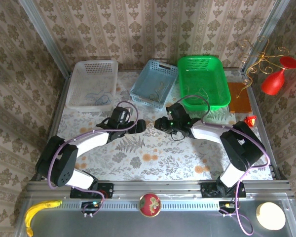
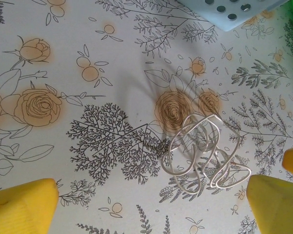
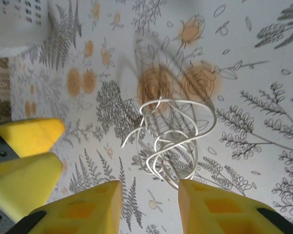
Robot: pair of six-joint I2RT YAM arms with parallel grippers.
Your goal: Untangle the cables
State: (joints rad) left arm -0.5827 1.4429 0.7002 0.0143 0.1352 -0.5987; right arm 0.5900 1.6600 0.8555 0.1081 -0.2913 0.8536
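Because the whitish cable knot (image 2: pixel 200 153) lies flat on the flowered tabletop (image 1: pixel 153 158), midway between the two arms and just in front of the blue basket (image 1: pixel 154 84), both wrists come in from opposite sides so that each can take a different strand. The left gripper (image 2: pixel 149 207) stands at its widest, with yellow fingers on either side of the knot and touching none of it, which looks like a stance for reaching in, not for holding. The right gripper (image 3: pixel 149 207) has its jaws a modest way apart; the nearest loop sits just beyond the gap and nothing appears pinched, so I judge it to hold nothing. The knot is a loose pile of overlapping loops, roughly as broad as it is long, so it has no real long axis. In the right wrist view one free end pokes out sideways towards the left gripper's fingers, and that end seems the natural strand to pull. A white basket (image 1: pixel 91 84) and a green basket (image 1: pixel 202 81) flank the blue one at the back, well apart from the knot.
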